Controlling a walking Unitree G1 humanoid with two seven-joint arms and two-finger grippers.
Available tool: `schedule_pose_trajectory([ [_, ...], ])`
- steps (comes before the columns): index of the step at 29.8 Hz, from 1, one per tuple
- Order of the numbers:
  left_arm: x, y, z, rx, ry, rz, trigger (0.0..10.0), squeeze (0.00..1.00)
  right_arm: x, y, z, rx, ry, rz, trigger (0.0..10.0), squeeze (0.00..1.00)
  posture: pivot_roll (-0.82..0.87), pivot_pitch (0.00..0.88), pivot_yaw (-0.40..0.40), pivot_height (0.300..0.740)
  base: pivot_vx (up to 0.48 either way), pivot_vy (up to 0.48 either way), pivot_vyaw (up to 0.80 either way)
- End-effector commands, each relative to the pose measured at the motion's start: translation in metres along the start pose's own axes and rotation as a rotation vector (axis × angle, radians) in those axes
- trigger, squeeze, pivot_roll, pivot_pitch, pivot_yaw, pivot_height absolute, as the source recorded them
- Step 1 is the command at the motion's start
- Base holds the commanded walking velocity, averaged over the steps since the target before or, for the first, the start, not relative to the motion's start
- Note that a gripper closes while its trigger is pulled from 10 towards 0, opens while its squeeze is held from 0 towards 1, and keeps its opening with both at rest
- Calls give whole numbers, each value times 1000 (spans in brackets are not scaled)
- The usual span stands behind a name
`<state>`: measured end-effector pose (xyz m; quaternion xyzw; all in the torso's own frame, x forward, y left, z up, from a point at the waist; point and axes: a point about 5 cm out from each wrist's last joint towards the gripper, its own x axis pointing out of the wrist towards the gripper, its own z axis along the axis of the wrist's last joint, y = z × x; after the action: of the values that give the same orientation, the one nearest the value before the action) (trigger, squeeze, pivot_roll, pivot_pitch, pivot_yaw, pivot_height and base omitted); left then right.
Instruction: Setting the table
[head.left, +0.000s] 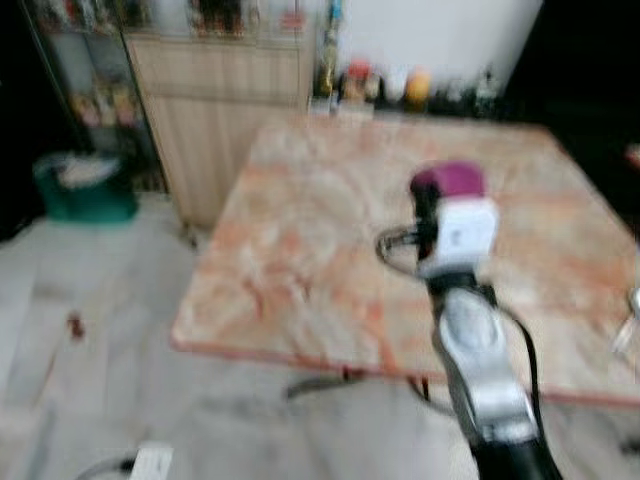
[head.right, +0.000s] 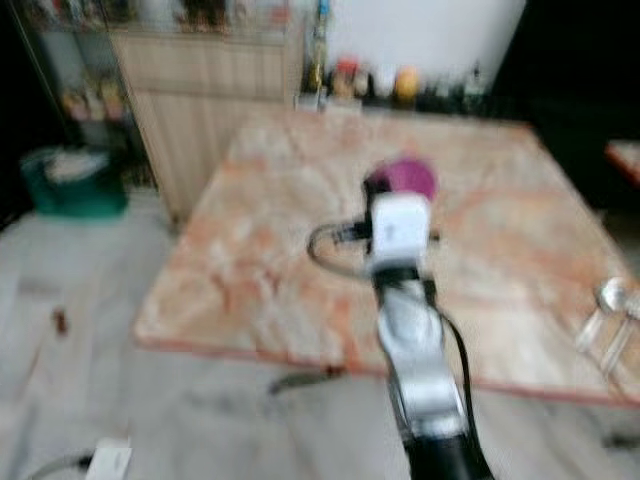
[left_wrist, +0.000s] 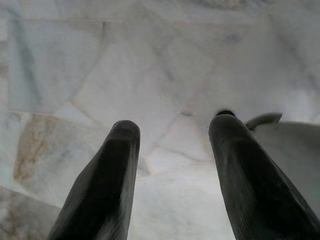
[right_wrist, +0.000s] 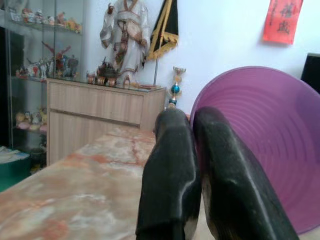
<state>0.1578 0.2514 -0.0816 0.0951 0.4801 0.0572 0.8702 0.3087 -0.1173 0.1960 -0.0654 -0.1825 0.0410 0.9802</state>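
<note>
Right gripper (right_wrist: 195, 165): fingers pinching the purple bowl's (right_wrist: 265, 145) rim, hovering over the marble table (head.left: 300, 250).
Left gripper (left_wrist: 172, 150): hanging wide apart.

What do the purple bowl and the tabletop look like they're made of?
The purple bowl looks like translucent plastic: light glows through its wall, which shows fine concentric ridges. The tabletop looks like polished marble or a marble-look surface, with pink and orange veining on cream; which one can't be told.

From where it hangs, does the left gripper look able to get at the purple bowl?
Probably not: the left gripper hangs open over the marble floor, while the purple bowl is up over the table, pinched by the right gripper.
</note>
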Motion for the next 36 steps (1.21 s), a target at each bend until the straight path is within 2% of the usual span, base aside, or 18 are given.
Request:
schedule_pose_trajectory([
  [1, 0, -6, -1, -27, 6, -14, 10000, 0, -1, -10, -3, -6, 11, -29, 10000, 0, 70, 0, -36, 740, 0, -416, 0],
  [5, 0, -7, -2, -34, 6, -17, 10000, 0, 0, -15, -2, -11, 7, -53, 10000, 0, 70, 0, -39, 740, 0, -418, 0],
  [24, 1, -6, 3, -38, -1, -14, 10000, 0, 3, -17, -4, -24, 8, -64, 10000, 0, 64, 0, -26, 740, 0, -418, 0],
  [36, 0, -9, -3, -38, 9, -20, 10000, 0, 6, -20, -3, -35, 6, -64, 10000, 0, 62, 0, -35, 740, 0, -417, 0],
])
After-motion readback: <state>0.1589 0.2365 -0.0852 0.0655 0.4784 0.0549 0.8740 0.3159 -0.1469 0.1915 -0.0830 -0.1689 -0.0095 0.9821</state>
